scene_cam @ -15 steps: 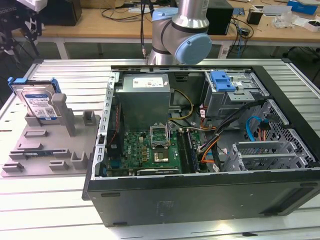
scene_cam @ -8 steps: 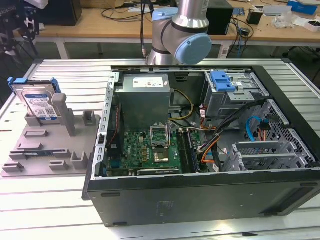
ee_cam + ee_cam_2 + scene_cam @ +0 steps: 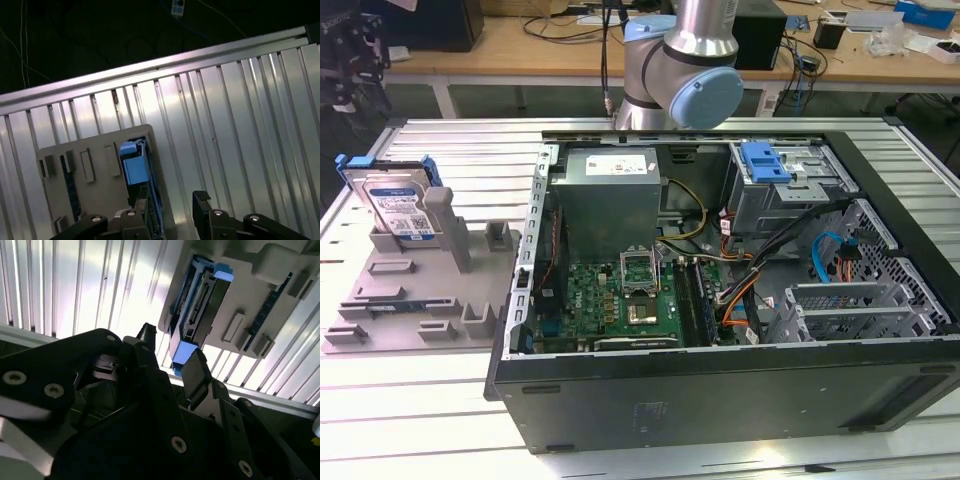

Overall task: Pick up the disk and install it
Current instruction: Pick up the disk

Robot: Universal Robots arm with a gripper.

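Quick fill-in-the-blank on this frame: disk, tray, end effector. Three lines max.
1. The disk stands in the grey fixture tray, at the exterior view's ___ of the computer case.
2. In the second wrist view, the end effector has its jaws ___.
3. The disk's rail frame is ___.
Missing: left; open; blue.
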